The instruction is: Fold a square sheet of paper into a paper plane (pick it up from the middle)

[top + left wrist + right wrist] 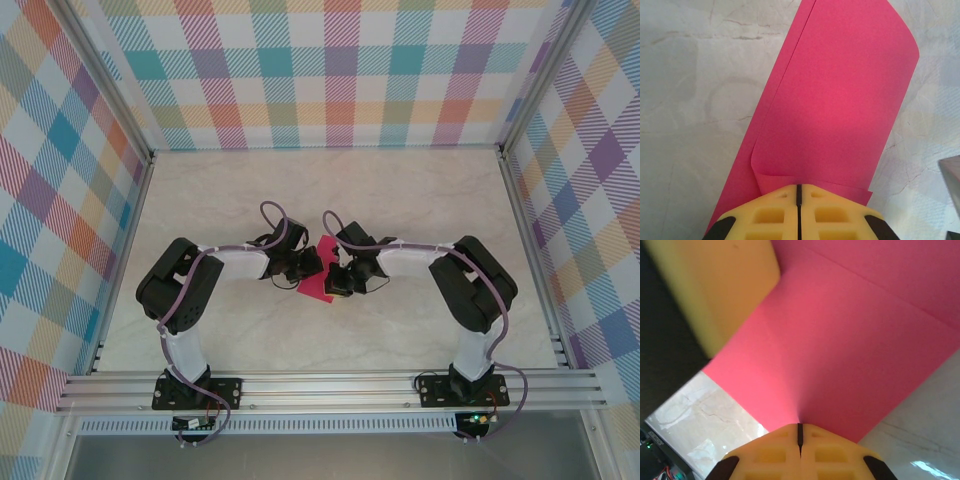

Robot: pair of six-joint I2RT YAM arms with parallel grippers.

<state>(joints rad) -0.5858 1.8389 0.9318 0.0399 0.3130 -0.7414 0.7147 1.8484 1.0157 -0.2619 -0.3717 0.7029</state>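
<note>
Two black arms meet over the middle of the pale marbled table [420,200]; between them is the thin magenta-pink square sheet of paper [835,100], doubled over on itself, one layer's edge showing just beside the other; the yellow-fingered left gripper [798,188] is clamped on one edge, jaws pressed together; the yellow-fingered right gripper [800,427] pinches another edge, close beside the left; whether the paper touches the table I cannot tell.
</note>
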